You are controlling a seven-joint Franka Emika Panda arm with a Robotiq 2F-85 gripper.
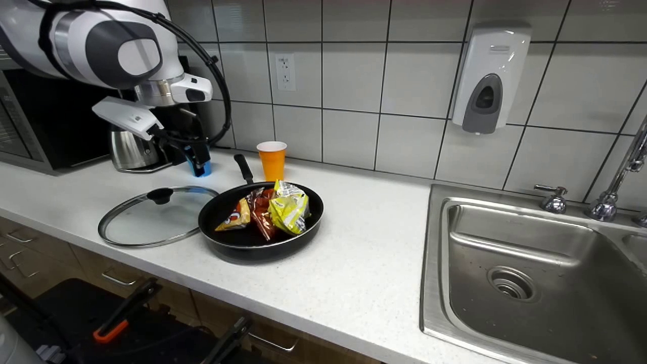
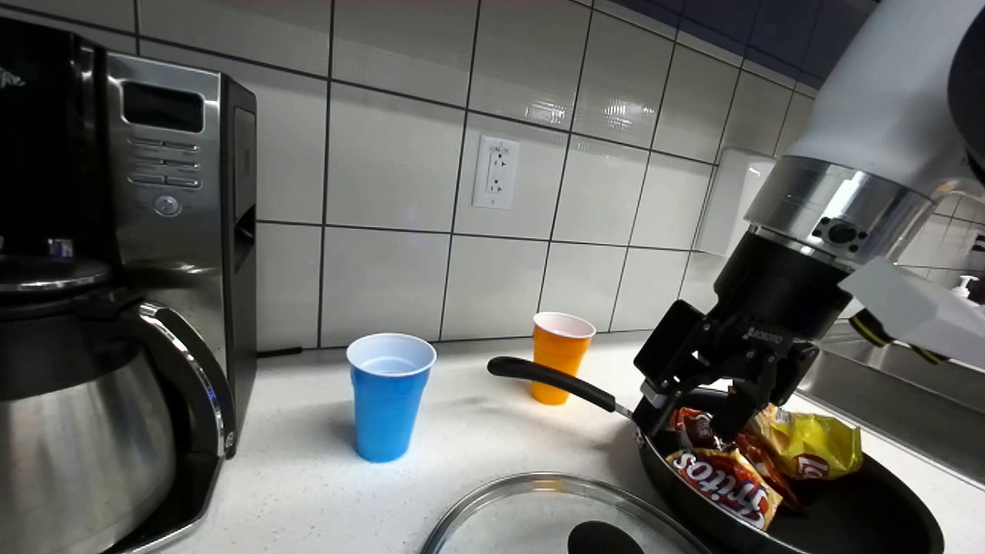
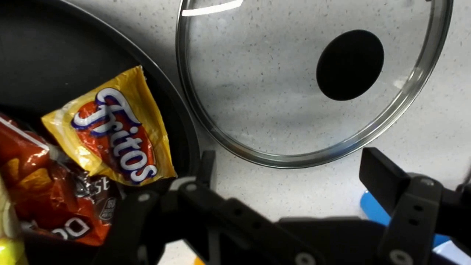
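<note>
Hand (image 3: pixel 290 172): spread wide, low in wrist view | hovering near lid (image 3: pixel 279 88), upper right | look, Fritos bag (image 3: pixel 117 132) in pan (image 3: pixel 55 66), left!

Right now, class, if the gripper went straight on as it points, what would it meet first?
Probably the glass lid, its rim showing between the open fingers, though depth is unclear; one might clip the pan.

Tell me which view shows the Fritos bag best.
The wrist view: the Fritos bag appears large, unobstructed, its full name legible. In an exterior view the bag looks smaller, its name upside down; in an exterior view the bag looks smaller yet, its name unreadable.
</note>
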